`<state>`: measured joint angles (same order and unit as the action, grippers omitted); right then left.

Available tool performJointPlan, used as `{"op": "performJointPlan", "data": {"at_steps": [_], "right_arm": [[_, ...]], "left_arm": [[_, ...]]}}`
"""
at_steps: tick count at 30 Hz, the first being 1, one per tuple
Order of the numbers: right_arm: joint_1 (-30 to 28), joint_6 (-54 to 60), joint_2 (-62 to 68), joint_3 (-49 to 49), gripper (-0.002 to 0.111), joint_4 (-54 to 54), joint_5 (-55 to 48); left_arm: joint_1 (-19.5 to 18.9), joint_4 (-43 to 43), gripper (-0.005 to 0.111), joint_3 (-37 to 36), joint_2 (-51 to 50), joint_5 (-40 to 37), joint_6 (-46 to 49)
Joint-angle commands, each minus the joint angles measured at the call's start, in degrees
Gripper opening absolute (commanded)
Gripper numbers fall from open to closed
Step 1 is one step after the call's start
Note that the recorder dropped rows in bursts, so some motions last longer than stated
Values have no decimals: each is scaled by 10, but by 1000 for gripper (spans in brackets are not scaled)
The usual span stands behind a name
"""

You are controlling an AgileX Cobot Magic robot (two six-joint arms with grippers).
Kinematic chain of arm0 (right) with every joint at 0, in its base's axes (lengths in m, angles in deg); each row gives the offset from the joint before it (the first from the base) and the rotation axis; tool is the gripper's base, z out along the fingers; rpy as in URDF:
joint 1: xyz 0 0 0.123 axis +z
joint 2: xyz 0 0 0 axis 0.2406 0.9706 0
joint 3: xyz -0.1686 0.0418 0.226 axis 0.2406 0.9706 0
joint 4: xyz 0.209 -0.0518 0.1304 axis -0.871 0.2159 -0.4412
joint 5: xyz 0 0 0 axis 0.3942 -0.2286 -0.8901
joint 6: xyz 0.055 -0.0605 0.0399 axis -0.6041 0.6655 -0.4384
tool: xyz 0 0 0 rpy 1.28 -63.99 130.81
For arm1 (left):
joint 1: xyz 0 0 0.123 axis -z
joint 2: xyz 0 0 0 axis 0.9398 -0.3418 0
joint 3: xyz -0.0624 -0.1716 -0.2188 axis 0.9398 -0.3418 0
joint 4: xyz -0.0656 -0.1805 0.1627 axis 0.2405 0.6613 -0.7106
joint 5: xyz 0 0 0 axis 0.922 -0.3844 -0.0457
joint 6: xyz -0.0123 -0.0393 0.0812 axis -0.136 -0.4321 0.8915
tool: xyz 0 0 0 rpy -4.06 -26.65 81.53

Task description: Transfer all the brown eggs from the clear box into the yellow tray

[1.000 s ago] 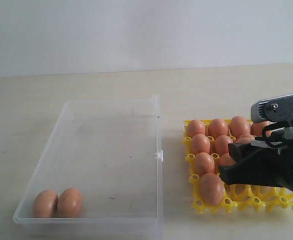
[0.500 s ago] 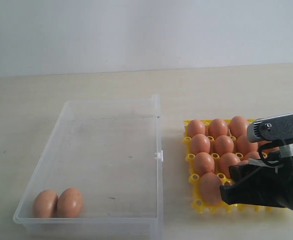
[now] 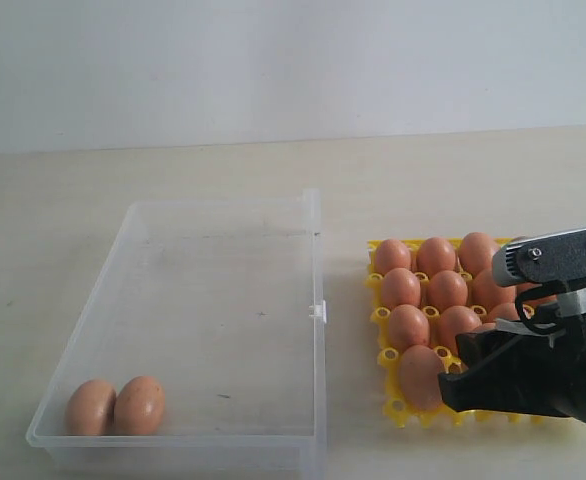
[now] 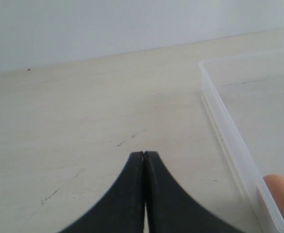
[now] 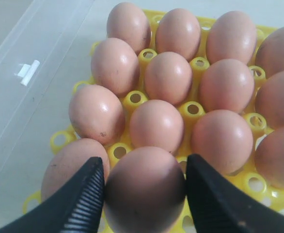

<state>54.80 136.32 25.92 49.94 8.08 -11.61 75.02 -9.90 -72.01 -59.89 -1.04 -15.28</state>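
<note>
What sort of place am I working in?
Probably a lab test bench, not a kitchen: a bare pale table, a plain white wall, and only a box and tray with eggs set out.

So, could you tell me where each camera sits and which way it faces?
Exterior view: off the arms, facing the clear box and yellow tray; the right end effector shows.
Left wrist view: on the left arm, looking past the shut left end effector to the box's corner.
Right wrist view: on the right arm, looking down at the tray; fingers flank a brown egg.
Exterior and right wrist share the tray.
</note>
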Motion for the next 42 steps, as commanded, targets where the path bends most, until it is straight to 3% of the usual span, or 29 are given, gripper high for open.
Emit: {"op": "performJointPlan", "data": {"at_steps": [1, 13, 20, 27, 37, 42], "right_arm": [[0, 5, 2, 1, 0, 1, 0], [0, 11, 2, 1, 0, 1, 0], [0, 11, 2, 1, 8, 0, -3], [0, 11, 32, 1, 9, 1, -8], [0, 6, 43, 1, 34, 12, 1], [0, 5, 43, 0, 34, 13, 27]], "left_arm": [[2, 2, 0, 2, 0, 8, -2], [2, 2, 0, 2, 0, 8, -2], [2, 2, 0, 2, 0, 8, -2], [2, 2, 0, 2, 0, 8, -2], [2, 2, 0, 2, 0, 8, -2], [2, 2, 0, 2, 0, 8, -2]]}}
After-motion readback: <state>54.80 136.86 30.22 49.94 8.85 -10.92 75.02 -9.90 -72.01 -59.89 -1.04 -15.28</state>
